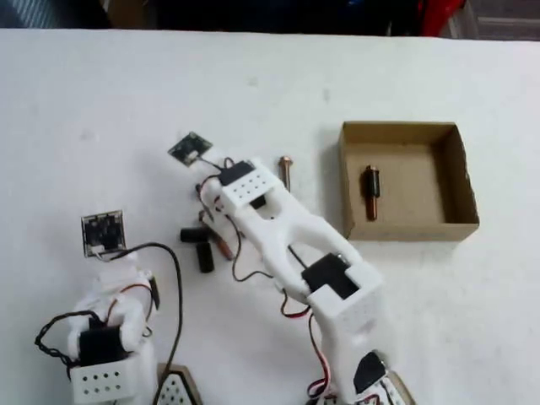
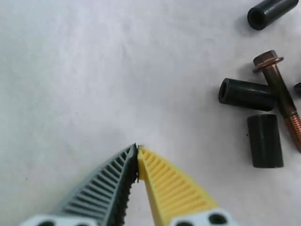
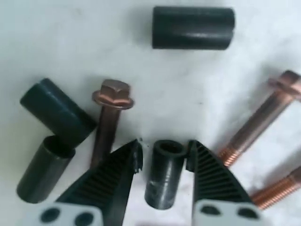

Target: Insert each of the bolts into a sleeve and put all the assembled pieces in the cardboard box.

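My right gripper point(image 3: 163, 149) is open, its black fingers standing on either side of an upright-lying black sleeve point(image 3: 164, 175) on the white table. Around it lie three more sleeves point(image 3: 193, 27), point(image 3: 56, 110), point(image 3: 42, 170) and copper bolts point(image 3: 111, 123), point(image 3: 258, 123), point(image 3: 277, 188). My left gripper point(image 2: 137, 150) is shut on nothing, low over bare table, with sleeves point(image 2: 245, 94), point(image 2: 265, 140), point(image 2: 270, 12) and a bolt point(image 2: 278, 96) off to one side. The cardboard box point(image 1: 451, 181) holds one assembled piece point(image 1: 371, 192).
A single bolt point(image 1: 285, 171) lies between the right arm point(image 1: 253, 198) and the box. The left arm point(image 1: 110, 312) is folded near the front left edge. Cables trail from both arms over the table's front.
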You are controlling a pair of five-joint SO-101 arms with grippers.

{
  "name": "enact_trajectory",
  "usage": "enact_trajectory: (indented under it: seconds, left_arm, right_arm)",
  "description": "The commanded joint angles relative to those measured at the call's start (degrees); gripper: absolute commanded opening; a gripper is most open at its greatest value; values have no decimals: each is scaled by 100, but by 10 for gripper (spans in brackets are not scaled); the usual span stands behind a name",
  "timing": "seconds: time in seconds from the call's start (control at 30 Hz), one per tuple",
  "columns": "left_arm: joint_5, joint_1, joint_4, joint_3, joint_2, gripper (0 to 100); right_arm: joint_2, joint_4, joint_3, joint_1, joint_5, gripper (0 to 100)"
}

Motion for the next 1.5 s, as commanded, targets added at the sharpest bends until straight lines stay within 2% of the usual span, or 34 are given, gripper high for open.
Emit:
enact_trajectory:
  seconds: [0.0,0.43,0.5,0.67,0.97,1.37,1.47]
  left_arm:
    - [-44,-57,35,-18,-48,23]
    - [-44,-57,35,-18,-48,23]
    - [-44,-57,35,-18,-48,23]
    - [-44,-57,26,-18,-48,23]
    - [-44,-57,18,-18,-48,23]
    - [-53,-57,9,-18,-48,23]
    - [-431,-57,44,-18,-48,23]
  right_arm:
    - [57,31,26,-22,70,67]
    - [92,312,35,-4,70,57]
    - [31,330,-9,-4,53,17]
    - [-479,699,-9,-4,35,26]
    - [-2062,1349,35,4,44,26]
    - [-4989,2651,44,31,70,26]
    - [-5587,2818,53,286,70,26]
